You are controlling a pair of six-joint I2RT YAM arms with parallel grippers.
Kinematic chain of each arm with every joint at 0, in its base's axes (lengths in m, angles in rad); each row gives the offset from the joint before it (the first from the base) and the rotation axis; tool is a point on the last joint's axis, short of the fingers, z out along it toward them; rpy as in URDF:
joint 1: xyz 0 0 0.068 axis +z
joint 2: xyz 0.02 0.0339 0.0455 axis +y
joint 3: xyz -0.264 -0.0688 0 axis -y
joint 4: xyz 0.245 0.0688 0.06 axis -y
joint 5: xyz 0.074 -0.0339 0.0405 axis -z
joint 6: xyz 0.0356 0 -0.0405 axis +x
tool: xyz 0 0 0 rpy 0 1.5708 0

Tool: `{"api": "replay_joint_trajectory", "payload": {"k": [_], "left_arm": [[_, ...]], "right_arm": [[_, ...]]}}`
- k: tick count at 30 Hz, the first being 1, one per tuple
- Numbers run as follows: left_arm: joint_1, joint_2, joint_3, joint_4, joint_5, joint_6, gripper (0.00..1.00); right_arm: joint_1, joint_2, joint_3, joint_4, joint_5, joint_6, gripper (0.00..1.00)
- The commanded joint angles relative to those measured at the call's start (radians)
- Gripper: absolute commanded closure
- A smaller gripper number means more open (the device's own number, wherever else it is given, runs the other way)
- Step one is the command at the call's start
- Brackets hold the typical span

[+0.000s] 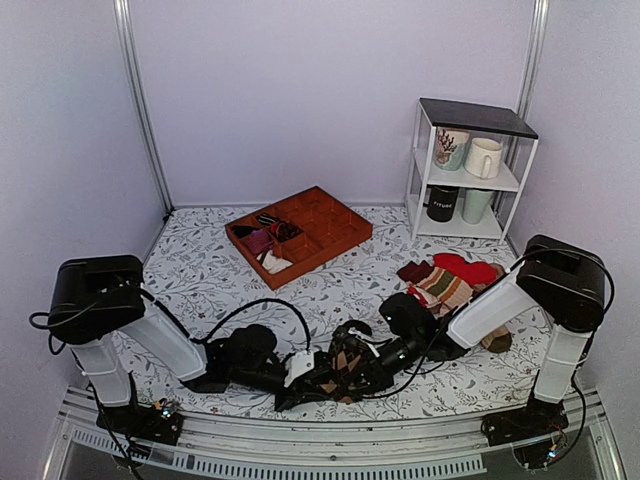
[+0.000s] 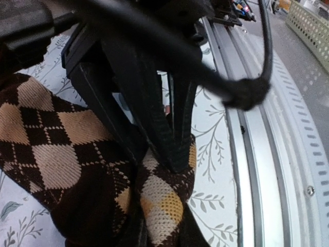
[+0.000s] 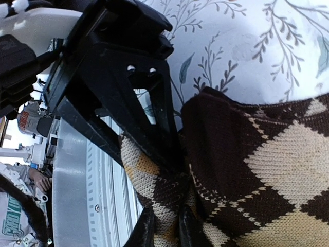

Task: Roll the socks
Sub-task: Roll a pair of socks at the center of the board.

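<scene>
The argyle socks [image 1: 346, 366] sit bunched at the bottom centre of the top view, near the front edge of the floral worktop [image 1: 200, 270]. Both arms meet over them. The left gripper [image 1: 322, 378] is clamped on a fold of the knit. The right gripper [image 1: 365, 358] pinches the same bunch from the other side, just beside it. A pile of red and striped socks [image 1: 455, 280] lies off to the right.

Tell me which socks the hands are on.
The dark brown argyle socks at the near edge; the red and striped pile lies untouched farther right.
</scene>
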Motion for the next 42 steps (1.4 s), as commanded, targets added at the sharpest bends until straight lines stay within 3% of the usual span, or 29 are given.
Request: {"api": "replay_joint_trajectory", "payload": {"k": [1,6,13,16,21,28,37,42], "left_arm": [[0.009,-0.015,0.074,-0.287,0.02,-0.172,1.0],[0.023,-0.003,0.122,-0.571,0.015,-0.34,1.0],[0.085,0.033,0.063,-0.542,0.072,-0.411,1.0],[0.091,0.058,0.075,-0.54,0.087,-0.415,1.0],[0.093,0.088,0.104,-0.555,0.104,-0.406,1.0],[0.098,0.112,0.136,-0.576,0.118,-0.38,1.0],[0.104,0.119,0.139,-0.566,0.119,-0.374,1.0],[0.103,0.131,0.147,-0.561,0.12,-0.373,1.0]], "right_arm": [[0.007,-0.007,-0.034,-0.211,0.14,0.006,0.77],[0.008,-0.203,-0.032,-0.241,0.29,-0.025,0.67],[0.047,-0.401,-0.168,-0.018,0.434,-0.17,0.62],[0.091,-0.405,-0.225,0.108,0.443,-0.273,0.57],[0.145,-0.33,-0.194,0.128,0.493,-0.395,0.54],[0.16,-0.249,-0.151,0.13,0.489,-0.395,0.53],[0.203,-0.186,-0.132,0.054,0.524,-0.327,0.56],[0.222,-0.186,-0.135,0.018,0.567,-0.274,0.75]]}}
